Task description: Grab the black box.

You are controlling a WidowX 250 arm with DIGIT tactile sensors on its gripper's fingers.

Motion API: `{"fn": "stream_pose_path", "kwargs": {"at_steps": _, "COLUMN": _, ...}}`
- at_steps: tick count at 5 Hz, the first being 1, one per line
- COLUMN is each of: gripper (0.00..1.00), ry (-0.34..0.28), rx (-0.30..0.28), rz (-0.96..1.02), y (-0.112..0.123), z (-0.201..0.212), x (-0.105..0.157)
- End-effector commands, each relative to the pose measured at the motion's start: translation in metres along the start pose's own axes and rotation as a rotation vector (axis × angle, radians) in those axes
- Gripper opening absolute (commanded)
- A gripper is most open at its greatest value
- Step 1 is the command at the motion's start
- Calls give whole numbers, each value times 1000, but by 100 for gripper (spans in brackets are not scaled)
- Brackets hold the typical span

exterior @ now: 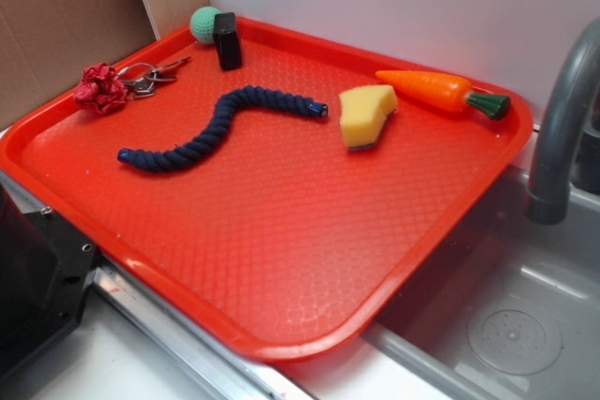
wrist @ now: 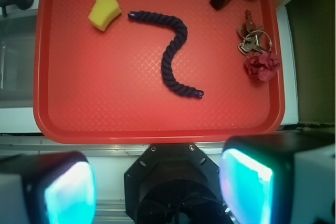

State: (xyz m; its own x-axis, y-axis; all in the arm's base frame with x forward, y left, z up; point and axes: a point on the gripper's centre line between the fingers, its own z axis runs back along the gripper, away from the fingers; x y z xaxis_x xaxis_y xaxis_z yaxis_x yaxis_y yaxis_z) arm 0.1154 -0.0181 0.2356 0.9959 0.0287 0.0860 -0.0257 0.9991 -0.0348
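Beside a grey sink (exterior: 525, 325), red tray (exterior: 281, 231) against white wall (exterior: 394, 7).

The black box (exterior: 227, 40), a small matte rectangular block taller than wide, is positioned upright at the far edge of the red tray (exterior: 281, 259), touching the green ball (exterior: 204, 23), well apart from the fingers (wrist: 247, 190).

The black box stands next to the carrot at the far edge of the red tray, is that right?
Not quite. The black box stands next to the green ball, at the far edge of the red tray; the carrot lies well apart. The exterior view shows it.
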Motion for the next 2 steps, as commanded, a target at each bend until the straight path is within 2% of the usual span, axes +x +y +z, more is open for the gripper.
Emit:
{"fn": "stream_pose_path", "kwargs": {"at_steps": 1, "gripper": 100, "ry": 0, "rx": 0, "rz": 0, "y": 0, "z": 0, "x": 0}}
{"fn": "stream_pose_path", "kwargs": {"at_steps": 2, "gripper": 100, "ry": -141, "rx": 102, "rz": 173, "y": 24, "z": -10, "x": 38}}
